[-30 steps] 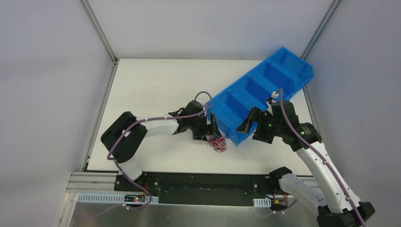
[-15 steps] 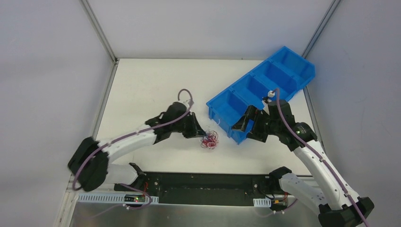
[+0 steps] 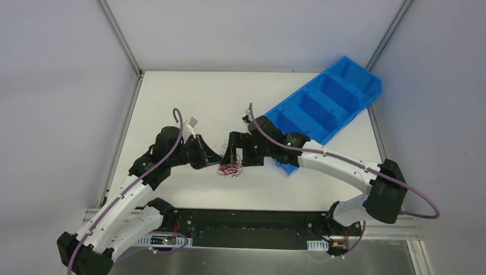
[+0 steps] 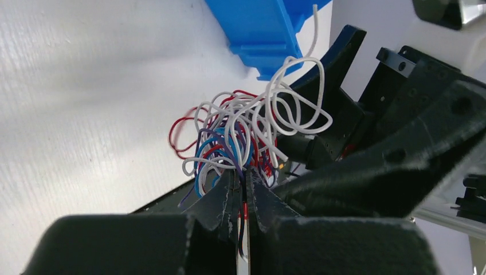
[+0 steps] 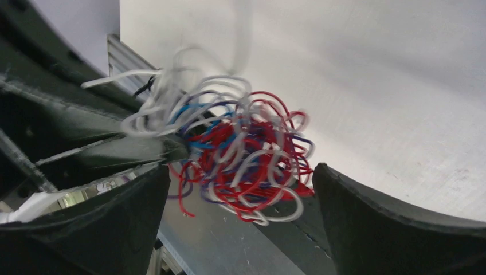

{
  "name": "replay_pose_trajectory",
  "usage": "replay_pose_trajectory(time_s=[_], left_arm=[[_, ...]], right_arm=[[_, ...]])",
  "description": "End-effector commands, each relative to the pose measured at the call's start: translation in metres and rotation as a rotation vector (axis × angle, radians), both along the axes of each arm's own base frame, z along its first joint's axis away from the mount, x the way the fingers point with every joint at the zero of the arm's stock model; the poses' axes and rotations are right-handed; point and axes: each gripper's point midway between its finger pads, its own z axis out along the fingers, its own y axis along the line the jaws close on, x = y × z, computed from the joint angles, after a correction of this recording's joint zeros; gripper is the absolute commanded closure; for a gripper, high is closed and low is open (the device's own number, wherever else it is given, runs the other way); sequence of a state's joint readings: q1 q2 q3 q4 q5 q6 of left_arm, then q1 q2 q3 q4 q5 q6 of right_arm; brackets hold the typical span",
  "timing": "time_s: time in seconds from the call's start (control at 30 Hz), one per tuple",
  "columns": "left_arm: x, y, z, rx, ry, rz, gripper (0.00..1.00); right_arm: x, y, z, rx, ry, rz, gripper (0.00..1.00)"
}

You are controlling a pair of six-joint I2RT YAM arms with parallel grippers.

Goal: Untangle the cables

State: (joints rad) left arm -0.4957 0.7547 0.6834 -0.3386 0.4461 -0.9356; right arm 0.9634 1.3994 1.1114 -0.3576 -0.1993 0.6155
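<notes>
As we look from above: both arms meet over the near middle of the table (image 3: 172,97); the blue bin (image 3: 321,106) lies at the far right.
Cables: we see a small knot of red, blue and white cables (image 4: 246,132) between the two grippers, apart from the bin.
Left gripper: the left gripper (image 4: 243,197) is pinched together on the knot's strands.
Right gripper: the right gripper (image 5: 240,167) is spread wide, with one finger on each side of the knot, gripping nothing.
Step in hand: we judge this to be the second grasp, with one arm anchoring and the other placed to take hold.
Next move: we think the right fingers must close on a loose outer loop, not the dense core, then draw gently away so the strands slide rather than tighten.
</notes>
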Motion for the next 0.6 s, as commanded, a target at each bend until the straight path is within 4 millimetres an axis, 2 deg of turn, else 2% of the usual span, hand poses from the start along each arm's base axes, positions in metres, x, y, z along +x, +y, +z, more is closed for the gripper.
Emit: replay_pose_trajectory(time_s=[0.0,0.1,0.13,0.2,0.3,0.43,0.47,0.57], left_arm=[[-0.008,-0.005,0.031,-0.062,-0.017,-0.045,1.00],[-0.009,-0.006,0.038,-0.074,-0.026,-0.049,1.00],[-0.008,-0.006,0.040,-0.079,-0.031,-0.049,1.00],[-0.008,-0.005,0.044,-0.089,-0.035,-0.047,1.00],[-0.007,-0.002,0.048,-0.101,-0.038,-0.030,1.00],[-0.002,0.015,0.051,-0.073,-0.028,0.029,1.00],[0.000,0.022,0.051,-0.050,-0.020,0.052,1.00],[0.008,0.050,0.046,0.058,0.013,0.148,1.00]], right_arm=[[0.014,0.045,0.047,0.106,-0.178,0.042,0.01],[0.019,0.051,0.054,0.122,-0.219,0.042,0.06],[0.020,0.051,0.055,0.121,-0.228,0.044,0.11],[0.019,0.051,0.053,0.116,-0.236,0.058,0.26],[0.017,0.044,0.047,0.090,-0.233,0.061,0.59],[0.017,0.014,0.039,-0.002,-0.246,0.010,0.96],[0.016,0.004,0.038,-0.016,-0.245,-0.004,1.00],[0.021,-0.035,0.035,-0.063,-0.247,-0.089,1.00]])
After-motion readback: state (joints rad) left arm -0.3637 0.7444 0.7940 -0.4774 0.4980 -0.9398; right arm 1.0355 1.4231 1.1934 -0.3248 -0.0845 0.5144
